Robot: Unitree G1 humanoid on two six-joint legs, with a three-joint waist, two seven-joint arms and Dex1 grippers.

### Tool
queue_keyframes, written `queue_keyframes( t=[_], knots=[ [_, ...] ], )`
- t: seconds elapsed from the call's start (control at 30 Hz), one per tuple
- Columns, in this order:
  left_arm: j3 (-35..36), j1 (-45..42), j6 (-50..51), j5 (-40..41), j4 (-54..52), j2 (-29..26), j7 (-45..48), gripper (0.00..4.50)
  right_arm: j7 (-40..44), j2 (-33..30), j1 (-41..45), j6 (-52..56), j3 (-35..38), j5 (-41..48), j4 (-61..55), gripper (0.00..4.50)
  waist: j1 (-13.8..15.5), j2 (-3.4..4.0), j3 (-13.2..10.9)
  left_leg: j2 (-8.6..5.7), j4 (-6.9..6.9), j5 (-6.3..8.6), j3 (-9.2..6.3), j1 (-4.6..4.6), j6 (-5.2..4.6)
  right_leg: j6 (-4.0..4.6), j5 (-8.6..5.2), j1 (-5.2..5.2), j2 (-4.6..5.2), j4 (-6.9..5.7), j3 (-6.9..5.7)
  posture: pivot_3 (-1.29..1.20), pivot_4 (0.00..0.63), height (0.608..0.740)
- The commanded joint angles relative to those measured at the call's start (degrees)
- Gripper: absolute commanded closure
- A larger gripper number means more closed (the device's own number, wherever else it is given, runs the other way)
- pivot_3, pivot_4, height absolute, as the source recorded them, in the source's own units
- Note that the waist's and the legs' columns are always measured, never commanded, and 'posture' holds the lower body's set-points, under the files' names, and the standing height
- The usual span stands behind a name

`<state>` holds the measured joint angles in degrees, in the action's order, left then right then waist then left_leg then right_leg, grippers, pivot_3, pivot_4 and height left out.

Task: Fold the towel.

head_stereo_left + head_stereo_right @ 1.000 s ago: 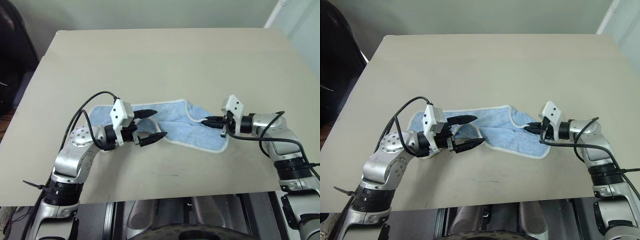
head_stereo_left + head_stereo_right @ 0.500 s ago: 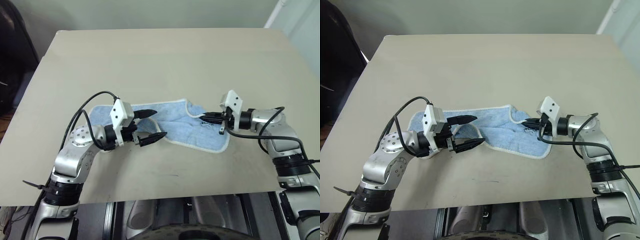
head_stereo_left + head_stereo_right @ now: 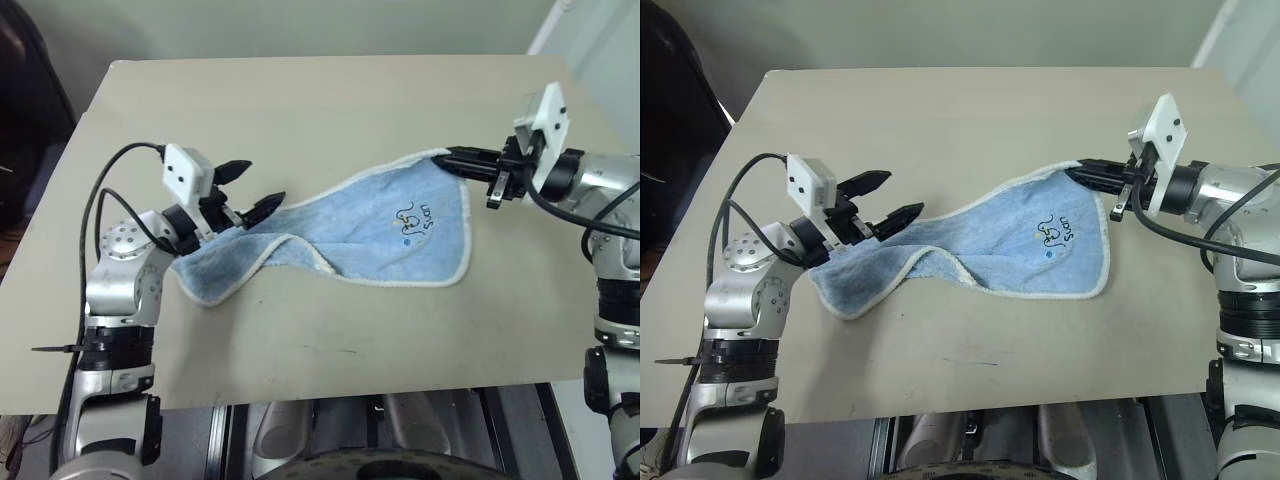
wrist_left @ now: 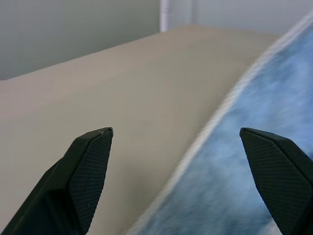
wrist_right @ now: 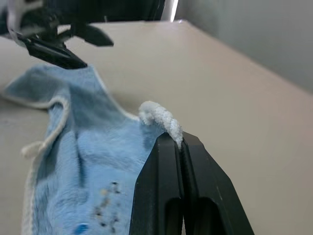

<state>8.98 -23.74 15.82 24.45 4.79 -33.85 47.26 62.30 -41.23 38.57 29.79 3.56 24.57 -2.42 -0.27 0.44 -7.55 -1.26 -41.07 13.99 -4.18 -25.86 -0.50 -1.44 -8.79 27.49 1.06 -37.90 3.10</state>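
Right gripper (image 5: 181, 147) pinches the towel (image 3: 390, 225) corner; left gripper (image 3: 250, 190) gapes wide

A plain beige table (image 3: 330, 110) spreads under both grippers and reaches well past them on every side, its surface matte and faintly scuffed. Beyond its far edge, ahead of the fingers, stands a pale wall (image 3: 300, 25). A white vertical strip (image 3: 545, 30) rises near the far corner, out past the right gripper.
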Motion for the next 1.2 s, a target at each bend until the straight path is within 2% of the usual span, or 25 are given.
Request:
queue_keyframes(
  t=[0.03, 0.3, 0.47, 0.6, 0.87, 1.2],
  knots=[
    [2.52, -0.22, -2.83, -0.53, 4.92, -2.16, 2.08, 0.0, -0.61, -0.71, 3.48, 1.33, 3.14, 3.75, -3.7, 4.49, -0.09, 0.0, 0.0, 0.0, 0.0, 0.0, 0.01, -0.04, 0.0, 0.0, 0.0, 0.06, 0.0, -0.01, 0.01, 0.0, 0.15, 0.703],
    [5.55, -3.49, -3.06, -0.14, 16.98, -6.51, 5.07, 0.0, 0.97, -2.63, 13.43, 5.82, 5.87, 10.54, -2.55, 4.49, 0.15, -0.01, 0.0, -0.02, 0.01, 0.0, -0.03, -0.24, -0.01, 0.01, 0.0, 0.26, 0.0, -0.04, 0.0, 0.0, 0.15, 0.703],
    [6.01, -4.73, -5.01, -1.05, 24.3, -8.91, 8.84, 0.0, 2.5, -3.58, 16.04, 5.96, 5.14, 11.73, -2.38, 4.49, 0.15, -0.01, 0.0, -0.02, 0.02, 0.02, -0.03, -0.25, 0.01, 0.04, -0.03, 0.28, 0.0, -0.04, -0.01, 0.0, 0.15, 0.703],
    [7.49, -6.99, -6.49, -1.2, 34.39, -10.19, 10.98, 0.0, 3.17, -3.9, 18.61, 7.58, 5.89, 14.14, -3.28, 4.49, 0.13, -0.01, 0.0, -0.03, 0.02, 0.02, -0.01, -0.33, 0.0, 0.04, -0.02, 0.42, 0.0, -0.13, 0.02, 0.0, 0.15, 0.703],
    [4.7, -14.38, -9.59, -5.65, 49.67, -9.49, 14.12, 0.0, 3.84, -4.19, 21.53, 11.36, 6.02, 19.34, -5.05, 4.49, 0.33, -0.01, 0.0, -0.04, 0.01, -0.02, -0.02, -0.46, 0.01, 0.07, -0.04, 0.54, 0.0, -0.16, 0.0, 0.0, 0.15, 0.703],
    [0.41, -23.01, -12.43, -11.24, 59.16, -5.8, 18.42, 0.0, 3.55, -4.0, 21.44, 11.82, 4.62, 20.29, -7.17, 4.49, 0.4, -0.02, 0.01, -0.04, -0.01, -0.19, 0.02, -0.69, 0.25, 0.04, -0.03, 0.78, 0.01, -0.17, -0.01, 0.0, 0.15, 0.703]
  ],
)
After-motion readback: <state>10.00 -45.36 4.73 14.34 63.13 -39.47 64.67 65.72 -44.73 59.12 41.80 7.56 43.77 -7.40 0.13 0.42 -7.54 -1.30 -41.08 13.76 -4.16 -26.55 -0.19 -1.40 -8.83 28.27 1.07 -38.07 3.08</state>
